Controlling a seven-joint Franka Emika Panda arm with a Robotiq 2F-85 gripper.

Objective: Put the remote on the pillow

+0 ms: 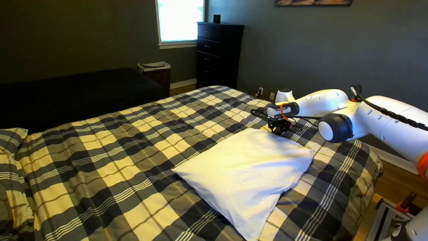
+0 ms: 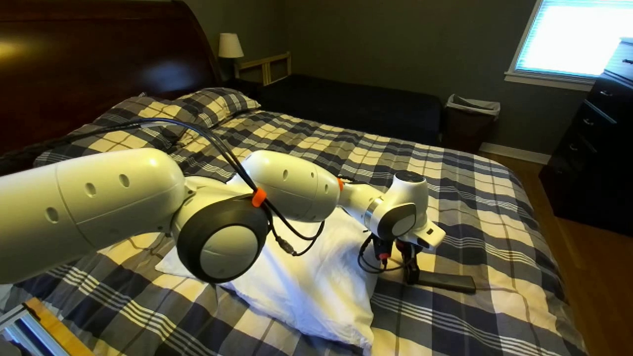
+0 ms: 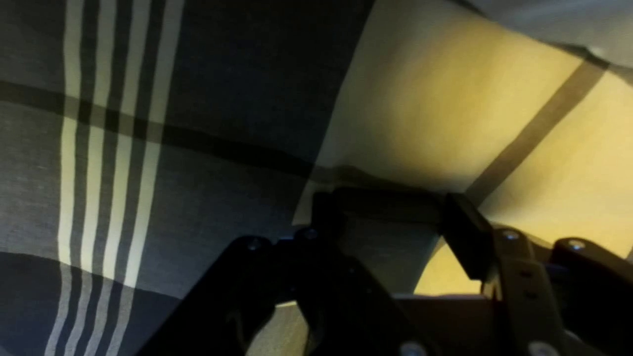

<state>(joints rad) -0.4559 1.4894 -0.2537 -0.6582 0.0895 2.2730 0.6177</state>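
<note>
I count one end effector [image 3: 389, 215] gripping one black remote [image 2: 449, 282], and one white pillow [image 1: 240, 170] just beside it.

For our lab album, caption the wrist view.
Fingers of the gripper flank the remote, a checked bedspread behind it and an edge of the white pillow at upper right.

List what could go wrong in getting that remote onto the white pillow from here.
The gripper appears to hold the remote near one end, so it may tilt or slip in transit.
The gripper is low beside the pillow; moving sideways without lifting could shove it along the bedspread.
The pillow looks soft and rumpled, so the remote, released near its sloping edge, might slide off.
</note>
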